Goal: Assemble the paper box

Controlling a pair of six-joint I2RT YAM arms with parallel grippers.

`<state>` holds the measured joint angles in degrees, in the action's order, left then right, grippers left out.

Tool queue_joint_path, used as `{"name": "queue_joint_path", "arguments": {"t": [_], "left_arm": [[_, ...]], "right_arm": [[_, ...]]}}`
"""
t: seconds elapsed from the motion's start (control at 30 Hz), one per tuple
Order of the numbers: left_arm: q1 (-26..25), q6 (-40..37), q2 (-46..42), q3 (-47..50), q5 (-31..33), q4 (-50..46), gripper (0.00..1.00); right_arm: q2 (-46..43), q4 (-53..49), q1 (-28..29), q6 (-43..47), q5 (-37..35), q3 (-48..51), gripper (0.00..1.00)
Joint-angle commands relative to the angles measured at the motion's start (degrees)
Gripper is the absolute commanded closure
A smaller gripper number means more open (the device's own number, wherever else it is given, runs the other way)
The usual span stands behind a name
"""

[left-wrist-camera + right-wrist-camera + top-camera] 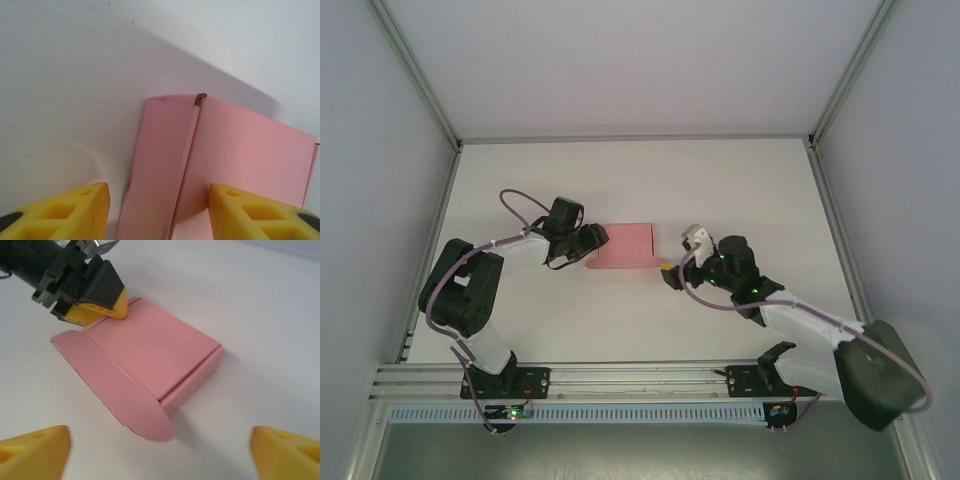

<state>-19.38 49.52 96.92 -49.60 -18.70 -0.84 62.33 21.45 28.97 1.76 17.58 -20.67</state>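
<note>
Partly cropped, left gripper [158, 205] straddles paper box [245, 150] edge, jaws apart, contact unclear; right gripper [160, 454] wide, empty.

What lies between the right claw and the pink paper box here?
Bare white table. In the right wrist view the open right claw faces the rounded flap of the paper box, with nothing on the stretch between them.

Paper box [625, 246] (left gripper [598, 240] alongside) blocks central table [620, 180].
</note>
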Motion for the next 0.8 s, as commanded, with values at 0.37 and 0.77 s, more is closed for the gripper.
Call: {"name": "queue_joint_path", "arguments": {"t": [0.37, 0.77], "left_arm": [[1.7, -3.9, 2.6, 3.9, -6.2, 3.6, 0.7], [6.2, -0.2, 4.6, 12.0, -19.3, 25.3, 0.88]], "right_arm": [[8.8, -7.3, -3.7, -23.1, -0.7, -11.9, 0.02], [23.8, -15.5, -3.7, -30.5, 6.6, -23.9, 0.02]]}}
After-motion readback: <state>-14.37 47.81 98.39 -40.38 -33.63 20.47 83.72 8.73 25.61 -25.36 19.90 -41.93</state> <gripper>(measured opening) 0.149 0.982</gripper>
